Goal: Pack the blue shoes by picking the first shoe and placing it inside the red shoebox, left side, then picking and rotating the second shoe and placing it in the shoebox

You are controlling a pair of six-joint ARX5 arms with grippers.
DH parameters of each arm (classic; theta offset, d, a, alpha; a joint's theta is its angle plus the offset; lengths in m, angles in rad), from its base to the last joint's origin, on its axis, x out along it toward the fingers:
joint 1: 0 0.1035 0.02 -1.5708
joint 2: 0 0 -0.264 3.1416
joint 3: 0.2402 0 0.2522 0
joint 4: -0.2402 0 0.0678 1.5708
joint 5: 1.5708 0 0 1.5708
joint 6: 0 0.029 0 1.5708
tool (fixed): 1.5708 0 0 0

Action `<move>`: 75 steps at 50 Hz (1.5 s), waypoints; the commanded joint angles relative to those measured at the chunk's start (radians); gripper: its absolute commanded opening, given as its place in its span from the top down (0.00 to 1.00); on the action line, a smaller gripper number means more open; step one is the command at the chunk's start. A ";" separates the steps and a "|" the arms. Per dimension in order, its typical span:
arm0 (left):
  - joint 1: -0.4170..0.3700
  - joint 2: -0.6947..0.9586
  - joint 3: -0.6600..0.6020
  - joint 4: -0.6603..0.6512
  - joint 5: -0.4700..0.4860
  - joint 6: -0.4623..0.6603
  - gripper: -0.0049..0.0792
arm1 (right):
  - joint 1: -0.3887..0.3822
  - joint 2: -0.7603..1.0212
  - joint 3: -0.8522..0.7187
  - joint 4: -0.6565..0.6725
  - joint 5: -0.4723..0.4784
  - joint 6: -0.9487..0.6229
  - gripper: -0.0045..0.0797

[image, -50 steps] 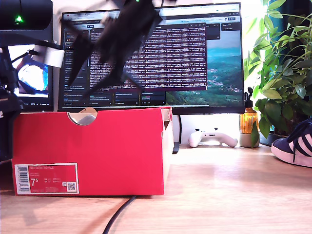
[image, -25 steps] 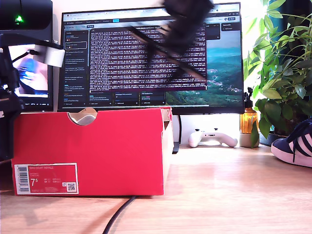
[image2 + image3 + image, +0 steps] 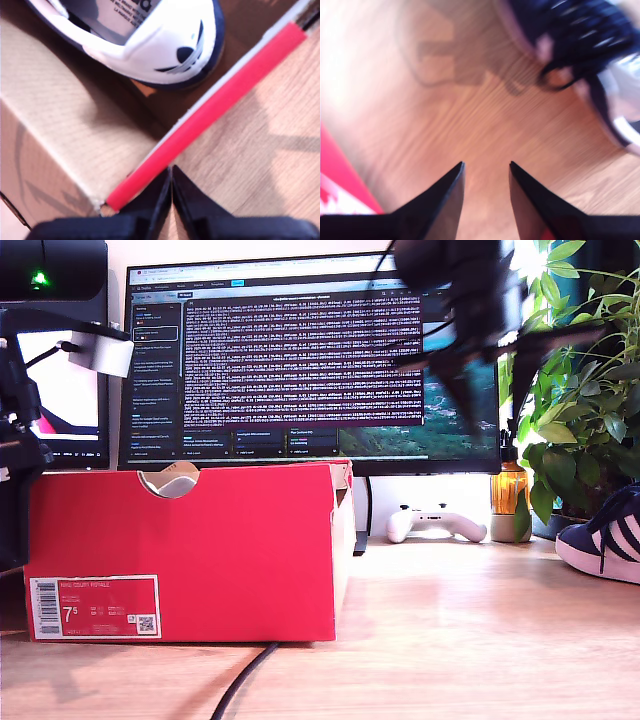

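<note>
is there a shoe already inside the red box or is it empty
One shoe is in. The first wrist view shows it lying inside the red shoebox; the other shoe sits on the desk.

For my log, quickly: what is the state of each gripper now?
My first gripper: closed, holding nothing.
My second gripper: open, holding nothing.

The shoebox (image 3: 190,550) is coloured bright red, with a white barcode label (image 3: 95,606) bearing red panels. Its inside (image 3: 55,115) is plain tan cardboard. The shoe in the box (image 3: 165,45) is seen as navy with a white lining and a dark logo. The second shoe (image 3: 605,540) is navy with white stripes and a white sole. The desk (image 3: 480,640) is pale wood-grained.
</note>
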 commanded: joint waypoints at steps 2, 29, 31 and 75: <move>-0.005 0.009 0.000 0.008 0.002 -0.006 0.96 | -0.012 -0.026 -0.020 0.001 0.005 0.018 0.50; -0.004 0.009 0.000 0.008 0.002 -0.006 0.96 | -0.198 -0.329 -0.349 -0.001 -0.001 0.198 0.18; -0.004 0.009 0.000 0.008 0.002 -0.006 0.96 | -0.209 -0.350 -0.385 -0.001 0.006 0.215 0.18; -0.004 0.009 0.000 0.008 0.006 -0.006 0.96 | -0.316 -0.391 -0.742 0.193 0.027 0.391 0.19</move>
